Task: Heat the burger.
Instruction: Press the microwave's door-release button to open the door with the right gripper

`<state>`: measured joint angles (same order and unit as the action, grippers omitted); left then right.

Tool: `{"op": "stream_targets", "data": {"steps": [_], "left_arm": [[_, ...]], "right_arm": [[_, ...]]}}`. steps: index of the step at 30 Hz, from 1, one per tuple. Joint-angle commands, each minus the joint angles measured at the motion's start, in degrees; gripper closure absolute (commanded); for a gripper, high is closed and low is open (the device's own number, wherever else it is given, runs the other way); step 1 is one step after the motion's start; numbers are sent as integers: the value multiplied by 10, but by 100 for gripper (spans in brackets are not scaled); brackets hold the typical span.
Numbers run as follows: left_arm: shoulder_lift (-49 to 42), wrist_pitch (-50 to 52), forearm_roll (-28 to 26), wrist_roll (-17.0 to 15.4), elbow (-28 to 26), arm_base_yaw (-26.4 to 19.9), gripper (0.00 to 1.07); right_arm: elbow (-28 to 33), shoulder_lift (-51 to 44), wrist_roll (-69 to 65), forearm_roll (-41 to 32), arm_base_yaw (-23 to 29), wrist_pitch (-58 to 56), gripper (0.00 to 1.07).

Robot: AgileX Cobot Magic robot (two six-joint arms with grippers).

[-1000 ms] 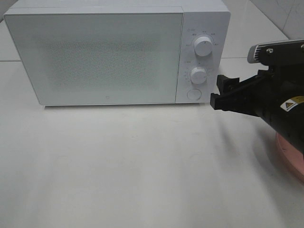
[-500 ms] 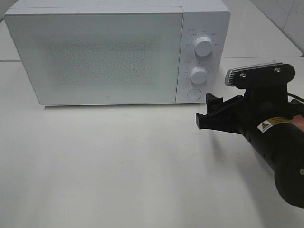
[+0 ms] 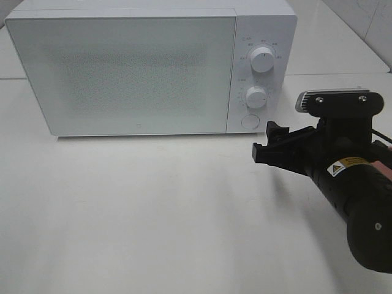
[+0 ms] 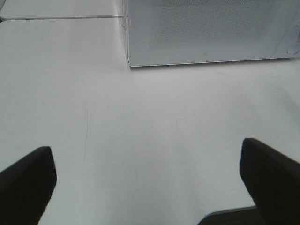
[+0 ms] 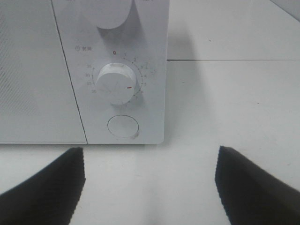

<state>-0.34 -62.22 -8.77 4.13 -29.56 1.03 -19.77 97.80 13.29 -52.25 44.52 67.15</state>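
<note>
The burger is hidden in every view. A white microwave (image 3: 128, 73) stands at the back of the table with its door shut. My right gripper (image 3: 264, 142) hovers open and empty just right of and in front of the control panel. The right wrist view looks between the right gripper's (image 5: 150, 187) dark fingers (image 5: 42, 187) at the lower knob (image 5: 117, 83) and the round button (image 5: 123, 126). My left gripper (image 4: 150, 183) is open and empty over bare table, facing the microwave's (image 4: 211, 33) lower left corner.
The upper knob (image 3: 262, 59), lower knob (image 3: 256, 97) and round button (image 3: 249, 121) sit on the microwave's right panel. A pink sliver (image 3: 384, 154) shows behind the right arm. White tabletop (image 3: 153, 208) spreads in front of the microwave.
The right arm swung left and toward the table's front, now covering most of the pink plate seen earlier. Its jaws stayed open. The microwave has not changed.
</note>
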Motion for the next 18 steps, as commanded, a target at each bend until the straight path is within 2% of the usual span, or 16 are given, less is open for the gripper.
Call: {"op": "stream_targets", "data": {"steps": [1, 3, 8, 9, 10, 12, 14, 17, 18], "left_arm": [[-12, 8, -1, 1, 0, -1, 6], [-12, 8, -1, 1, 0, -1, 6], [-12, 8, -1, 1, 0, -1, 6], [-12, 8, -1, 1, 0, -1, 6], [-12, 8, -1, 1, 0, -1, 6], [-12, 8, -1, 1, 0, -1, 6], [-12, 8, -1, 1, 0, -1, 6], [-12, 8, -1, 1, 0, -1, 6], [-12, 8, -1, 1, 0, -1, 6]], "right_arm": [[1, -1, -126, 3, 2, 5, 34], [1, -1, -161, 3, 2, 5, 34], [1, -1, -363, 3, 2, 4, 41], [1, -1, -363, 3, 2, 4, 41], [1, -1, -441, 3, 2, 4, 46], [1, -1, -477, 3, 2, 2, 49], [1, -1, -604, 3, 2, -23, 60], [1, -1, -638, 3, 2, -30, 63], [1, -1, -699, 3, 2, -41, 71]]}}
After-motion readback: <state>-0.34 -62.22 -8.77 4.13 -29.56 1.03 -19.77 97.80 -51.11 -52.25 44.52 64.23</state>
